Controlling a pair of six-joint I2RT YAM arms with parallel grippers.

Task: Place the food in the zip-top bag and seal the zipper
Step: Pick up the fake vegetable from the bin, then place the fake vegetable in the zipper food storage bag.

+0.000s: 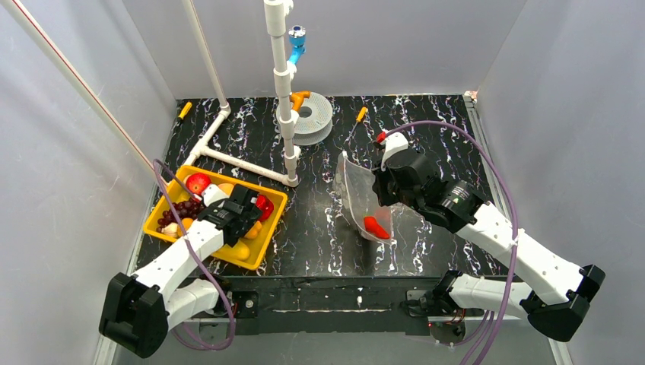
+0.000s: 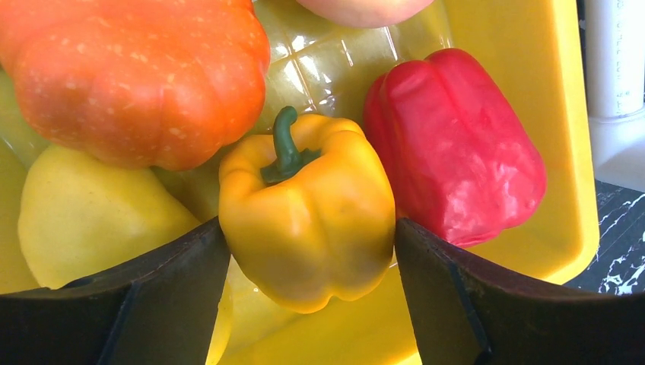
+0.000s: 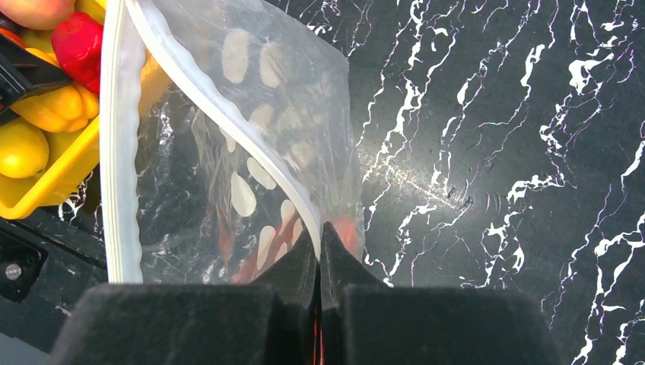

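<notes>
My left gripper (image 1: 242, 215) is down in the yellow tray (image 1: 275, 217). Its two fingers press the sides of a yellow pepper (image 2: 319, 205), with the gripper (image 2: 309, 224) straddling it. A red pepper (image 2: 456, 144), an orange pumpkin (image 2: 137, 76) and a yellow fruit (image 2: 84, 220) lie around it. A red apple (image 1: 198, 182) and purple grapes (image 1: 182, 209) are also in the tray. My right gripper (image 1: 378, 190) (image 3: 320, 228) is shut on the zipper (image 3: 228, 122) and holds the zip-top bag (image 1: 356, 190) (image 3: 228, 175) up, mouth open toward the tray. A red food (image 1: 376, 226) lies inside the bag.
A white pipe stand (image 1: 285, 114) rises at the back centre with a grey spool (image 1: 312, 118) beside it. Two orange-handled tools (image 1: 361, 114) (image 1: 185, 109) lie at the back. White walls close in on both sides. The tray's right wall (image 2: 555, 114) is near the red pepper.
</notes>
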